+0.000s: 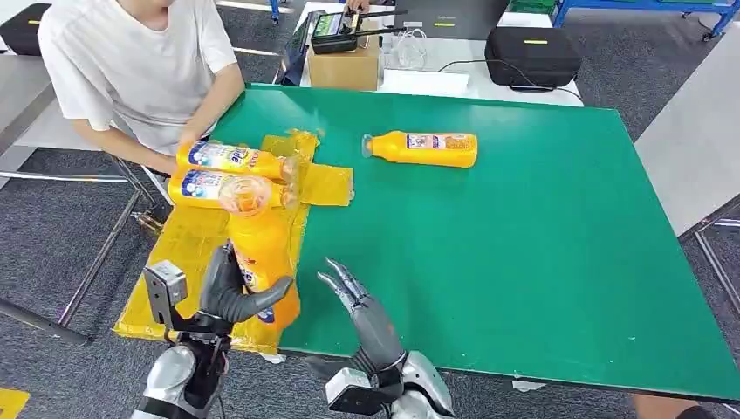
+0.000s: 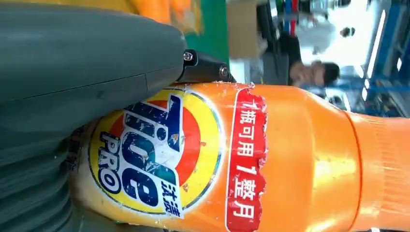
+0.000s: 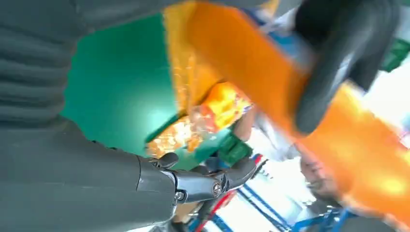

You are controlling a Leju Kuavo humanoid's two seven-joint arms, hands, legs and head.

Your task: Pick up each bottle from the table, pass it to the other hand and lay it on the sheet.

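Left hand grasps orange bottle; right hand released.
Held bottle is raised over the yellow sheet, apparently clear of it. Fourth bottle lies on the green table.

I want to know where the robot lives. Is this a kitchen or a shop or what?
Probably a robot test lab or workshop, not a kitchen. There is a green table on grey carpet, black equipment cases behind it, and a person sitting close by.
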